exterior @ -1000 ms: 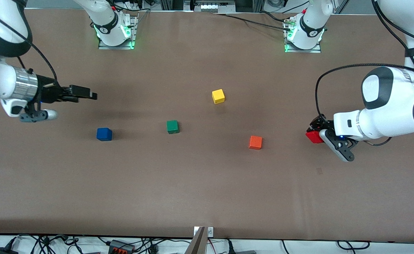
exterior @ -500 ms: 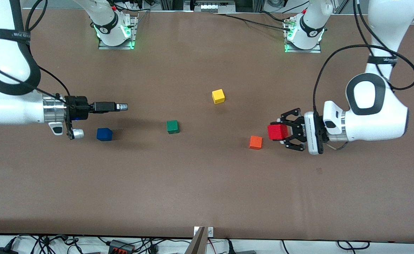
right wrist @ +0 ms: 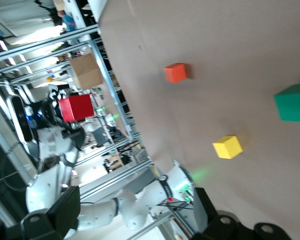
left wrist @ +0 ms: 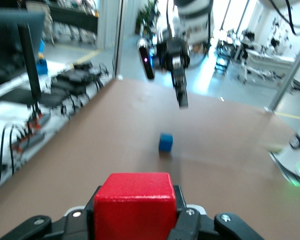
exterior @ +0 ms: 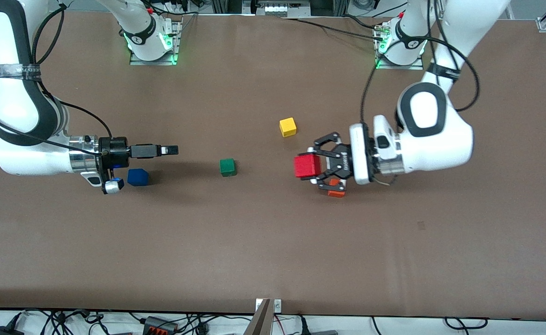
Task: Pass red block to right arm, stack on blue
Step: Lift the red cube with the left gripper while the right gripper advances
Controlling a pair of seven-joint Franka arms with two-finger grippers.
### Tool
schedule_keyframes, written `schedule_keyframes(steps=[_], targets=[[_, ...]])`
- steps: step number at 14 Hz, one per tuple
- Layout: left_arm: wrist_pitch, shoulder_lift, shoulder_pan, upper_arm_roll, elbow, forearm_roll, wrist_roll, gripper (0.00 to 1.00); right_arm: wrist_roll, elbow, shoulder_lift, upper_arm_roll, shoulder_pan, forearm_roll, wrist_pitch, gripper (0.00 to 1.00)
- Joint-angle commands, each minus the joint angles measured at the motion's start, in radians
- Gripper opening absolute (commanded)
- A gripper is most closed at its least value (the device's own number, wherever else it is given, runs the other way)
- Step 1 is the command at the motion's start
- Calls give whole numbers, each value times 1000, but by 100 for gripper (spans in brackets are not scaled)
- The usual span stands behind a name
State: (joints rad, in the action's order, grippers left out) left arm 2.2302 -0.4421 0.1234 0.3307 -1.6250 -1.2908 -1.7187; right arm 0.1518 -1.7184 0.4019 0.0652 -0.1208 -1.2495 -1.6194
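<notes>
The red block [exterior: 307, 166] is up in the air, clamped in my left gripper [exterior: 311, 166], which is shut on it over the table's middle, just above the orange cube. In the left wrist view the red block [left wrist: 135, 205] fills the space between the jaws. My right gripper [exterior: 168, 150] points level toward the left arm, open and holding nothing, over the table beside the blue cube [exterior: 137, 177]. The right wrist view shows its two fingers [right wrist: 65, 207] spread wide, with the red block [right wrist: 76, 107] farther off. The blue cube [left wrist: 165, 142] rests on the table below the right gripper [left wrist: 182, 97].
A green cube [exterior: 227, 167] lies between the two grippers. A yellow cube [exterior: 288, 126] sits farther from the front camera. An orange cube [exterior: 336, 191] is partly covered by the left gripper. The brown table [exterior: 273, 251] stretches bare toward the front camera.
My left arm has swung toward the table's middle with the red block, from the left arm's end to above the orange cube. My right gripper has advanced toward the middle, past the blue cube.
</notes>
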Motion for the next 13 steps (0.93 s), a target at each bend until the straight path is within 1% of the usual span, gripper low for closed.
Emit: schedule_keyframes(steps=[1,3,5,7,10,13], targets=[[130,-4,-2,77,-12,-138,-151,16,28,6,41,2,0,-100,63,100],[163,-9,19,90,-15,-243,-228,16,51,6,92,4,9,-191,130,100],[163,-20,35,93,-26,-367,-315,16,52,6,121,4,9,-235,163,100],[164,-47,50,94,-24,-436,-396,16,72,9,135,4,1,-283,196,100],[166,-69,90,93,-18,-589,-502,16,80,20,141,4,-20,-344,208,100],[166,-70,90,93,-18,-593,-512,17,129,81,170,5,-60,-347,199,100]])
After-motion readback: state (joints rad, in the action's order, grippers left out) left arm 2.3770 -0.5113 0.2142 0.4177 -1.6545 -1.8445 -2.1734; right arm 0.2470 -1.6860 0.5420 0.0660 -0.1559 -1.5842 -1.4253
